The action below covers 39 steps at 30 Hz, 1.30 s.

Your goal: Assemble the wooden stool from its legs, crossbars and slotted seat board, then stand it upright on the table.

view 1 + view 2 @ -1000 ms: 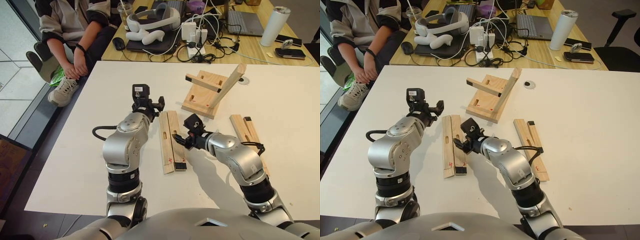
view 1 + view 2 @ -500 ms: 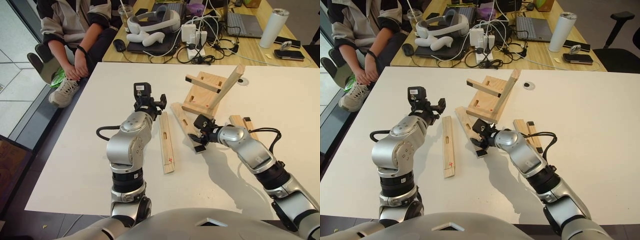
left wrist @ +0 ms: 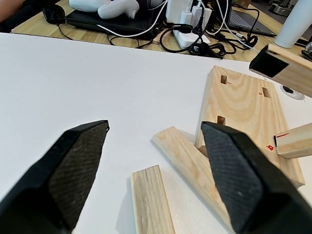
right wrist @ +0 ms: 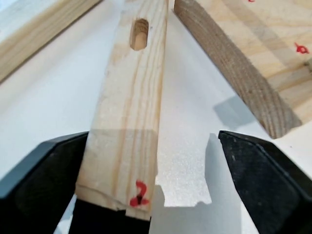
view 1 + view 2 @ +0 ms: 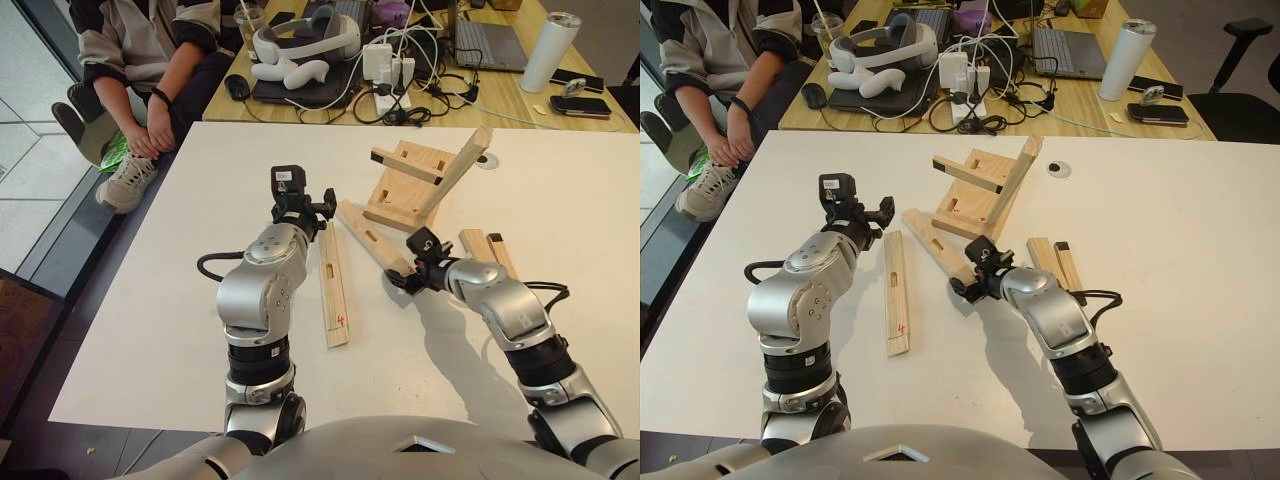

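The slotted seat board [image 5: 398,205] lies tilted at the back middle of the table, with a crossbar [image 5: 405,165] and a leg [image 5: 462,165] fitted to it. A loose leg marked 2 [image 5: 370,238] lies diagonally, its far end near the board. My right gripper [image 5: 405,281] is open at its near end. In the right wrist view the leg [image 4: 129,112] touches one finger [image 4: 39,180] and a gap separates it from the other. Another slotted leg [image 5: 333,290] lies to the left. My left gripper [image 5: 300,205] hangs open above that leg's far end [image 3: 151,200].
Two more wooden pieces [image 5: 490,250] lie side by side to the right of my right arm. A small round disc [image 5: 487,160] sits to the right of the board. A desk with a headset [image 5: 305,45], cables and a tumbler [image 5: 550,50] borders the white table [image 5: 150,300]'s far edge.
My right gripper pulled the leg marked 2 away from its neighbour and swung it diagonally toward the seat board, moving right. The left arm barely moved.
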Available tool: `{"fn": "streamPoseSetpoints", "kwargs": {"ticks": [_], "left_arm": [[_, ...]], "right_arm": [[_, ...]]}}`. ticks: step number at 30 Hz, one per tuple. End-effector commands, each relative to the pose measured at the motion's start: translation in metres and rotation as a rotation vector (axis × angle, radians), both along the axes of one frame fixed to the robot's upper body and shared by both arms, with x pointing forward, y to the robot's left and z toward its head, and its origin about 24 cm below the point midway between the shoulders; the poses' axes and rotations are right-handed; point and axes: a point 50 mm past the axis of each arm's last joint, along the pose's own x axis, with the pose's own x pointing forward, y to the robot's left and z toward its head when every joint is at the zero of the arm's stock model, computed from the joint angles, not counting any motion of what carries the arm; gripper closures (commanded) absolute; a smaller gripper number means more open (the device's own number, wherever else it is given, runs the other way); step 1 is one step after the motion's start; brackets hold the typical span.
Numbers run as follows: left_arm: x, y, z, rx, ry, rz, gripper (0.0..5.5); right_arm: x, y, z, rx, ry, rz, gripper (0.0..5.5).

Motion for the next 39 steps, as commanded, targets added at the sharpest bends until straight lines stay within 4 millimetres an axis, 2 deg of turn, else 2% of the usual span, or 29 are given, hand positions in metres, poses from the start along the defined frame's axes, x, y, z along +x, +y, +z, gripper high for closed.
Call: {"fn": "streamPoseSetpoints", "kwargs": {"ticks": [1,8,18,23,27,33,39], "left_arm": [[0.002,0.0,0.002,0.012,-0.008,0.002,1.98],[0.005,0.0,0.004,0.018,-0.008,-0.014,1.98],[0.009,0.009,0.007,-0.023,0.018,-0.023,1.98],[0.009,0.008,0.007,-0.045,0.037,-0.042,1.98],[0.007,0.008,0.004,-0.074,0.078,-0.089,1.98],[-0.007,-0.001,-0.007,-0.271,0.21,-0.233,1.98],[0.001,0.011,-0.011,-0.237,0.211,-0.17,1.98]], "right_arm": [[-0.004,-0.003,-0.008,-0.018,0.041,0.016,0.93],[-0.004,0.003,-0.01,0.011,0.007,0.014,1.92],[0.003,-0.003,-0.004,0.035,-0.09,-0.04,3.43],[0.008,-0.006,0.002,0.059,-0.132,-0.065,3.44],[0.011,-0.001,0.015,0.141,-0.196,-0.04,3.44],[0.015,0.006,0.031,0.173,-0.312,0.05,3.44],[0.013,0.009,0.037,0.181,-0.336,0.123,3.44]]}}
